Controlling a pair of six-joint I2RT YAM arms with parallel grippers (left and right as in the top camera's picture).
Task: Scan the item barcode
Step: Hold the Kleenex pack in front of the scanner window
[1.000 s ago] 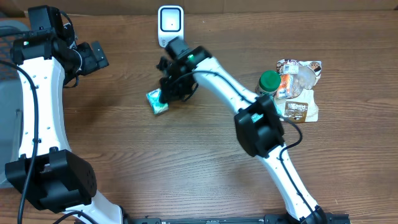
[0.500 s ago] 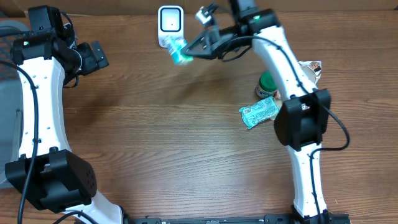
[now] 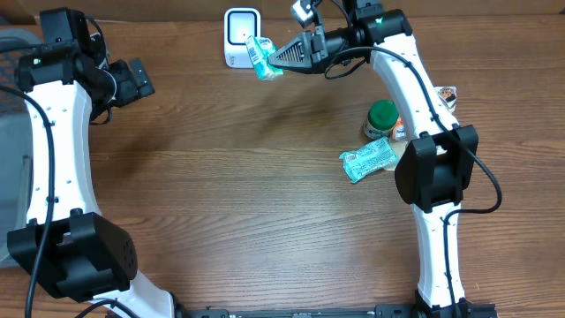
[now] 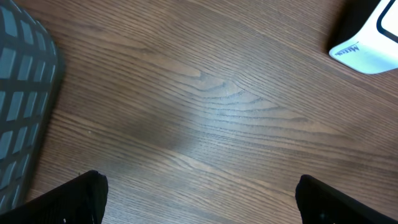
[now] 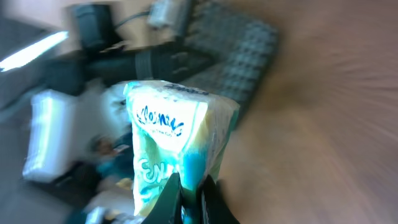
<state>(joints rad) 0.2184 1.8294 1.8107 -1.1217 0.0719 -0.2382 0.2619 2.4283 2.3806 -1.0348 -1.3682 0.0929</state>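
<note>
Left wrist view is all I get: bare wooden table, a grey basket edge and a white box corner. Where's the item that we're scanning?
Observer: The right gripper is shut on a small teal and white packet, holding it beside the white barcode scanner at the table's far edge.
Operator: Anything else out there?
Observer: A second teal packet lies flat on the wooden table, beside the right arm.
Operator: Just that?
Observer: No, a green-lidded jar stands just behind it, by some crumpled wrappers.
</note>
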